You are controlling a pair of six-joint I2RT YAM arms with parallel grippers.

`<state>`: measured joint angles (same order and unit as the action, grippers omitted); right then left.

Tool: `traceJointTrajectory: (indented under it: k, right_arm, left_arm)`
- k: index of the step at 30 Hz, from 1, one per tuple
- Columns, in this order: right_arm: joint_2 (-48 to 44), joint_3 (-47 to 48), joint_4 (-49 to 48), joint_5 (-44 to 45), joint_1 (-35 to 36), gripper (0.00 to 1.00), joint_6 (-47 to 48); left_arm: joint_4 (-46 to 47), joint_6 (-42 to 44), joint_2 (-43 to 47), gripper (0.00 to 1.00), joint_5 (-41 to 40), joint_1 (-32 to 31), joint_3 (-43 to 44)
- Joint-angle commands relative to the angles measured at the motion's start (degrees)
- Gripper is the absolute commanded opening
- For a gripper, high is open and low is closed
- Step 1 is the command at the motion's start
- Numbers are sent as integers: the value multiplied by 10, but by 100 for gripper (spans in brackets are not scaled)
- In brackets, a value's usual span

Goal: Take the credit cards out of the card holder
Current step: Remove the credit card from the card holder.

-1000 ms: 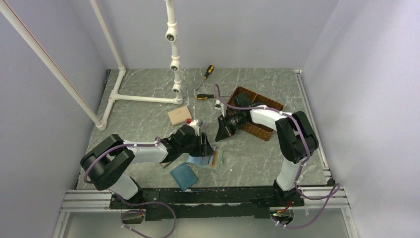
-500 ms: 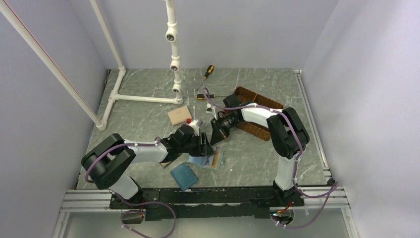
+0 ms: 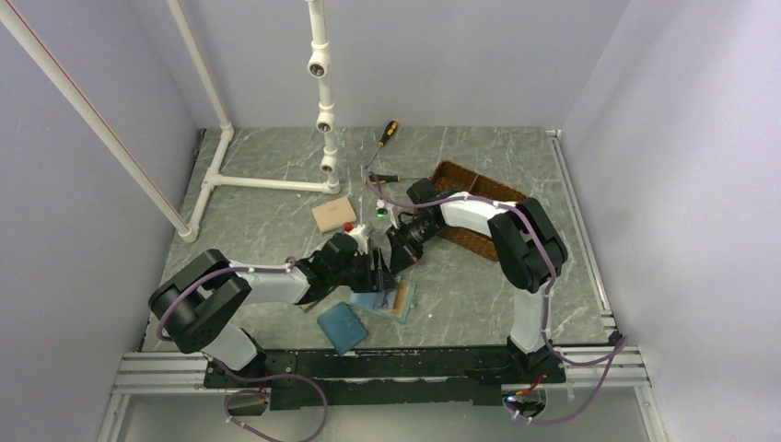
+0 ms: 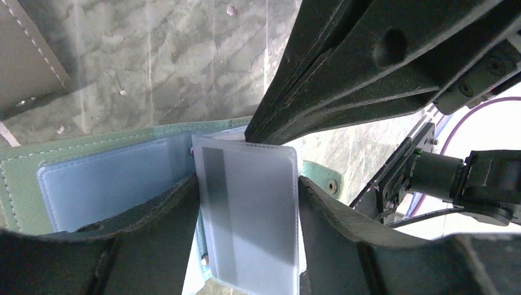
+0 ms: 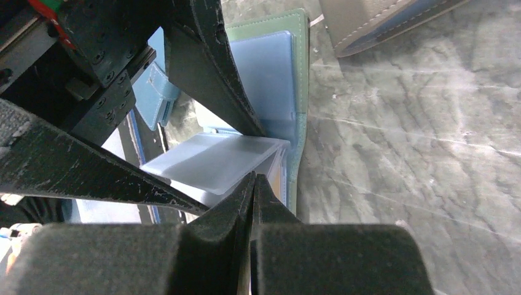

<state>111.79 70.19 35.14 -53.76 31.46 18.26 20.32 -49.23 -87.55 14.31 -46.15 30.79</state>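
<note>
The left gripper (image 4: 249, 215) clamps a pale plastic sleeve of the open holder (image 4: 92, 178); the right gripper (image 5: 253, 184), pinched shut and empty, noses in from 2 o'clock, likely to take out a card.

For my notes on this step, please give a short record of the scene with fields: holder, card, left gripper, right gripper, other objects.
holder: card holder lies open on the table, blue pockets up
card: pale plastic card sleeve of the holder stands up between the left gripper's fingers
left gripper: left gripper holds the sleeve by its side edges
right gripper: right gripper shut, tips at the sleeve's edge
other objects: woven basket, blue wallet, tan wallet, screwdriver
</note>
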Motion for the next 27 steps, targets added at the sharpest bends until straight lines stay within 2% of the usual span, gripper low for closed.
traceJointTrajectory:
  k: [1, 4, 12, 14, 15, 18, 27]
  right_arm:
    - [5, 16, 19, 10, 11, 2, 14]
    - [6, 15, 17, 18, 11, 2, 10]
    - [12, 15, 14, 24, 12, 2, 6]
    - [13, 15, 14, 21, 13, 2, 5]
    - [13, 16, 15, 18, 14, 2, 6]
    - [13, 16, 16, 12, 16, 3, 7]
    - [12, 19, 21, 8, 18, 3, 12]
  left_arm:
    - [-21, -6, 17, 65, 12, 4, -19]
    - [-22, -5, 29, 68, 13, 6, -25]
    - [-31, -5, 55, 68, 11, 14, -35]
    - [-38, -6, 60, 66, 7, 15, -37]
    - [-42, -7, 63, 61, 4, 16, -37]
    - [-56, -7, 70, 56, -3, 19, -37]
    - [-102, -7, 100, 46, -22, 22, -32]
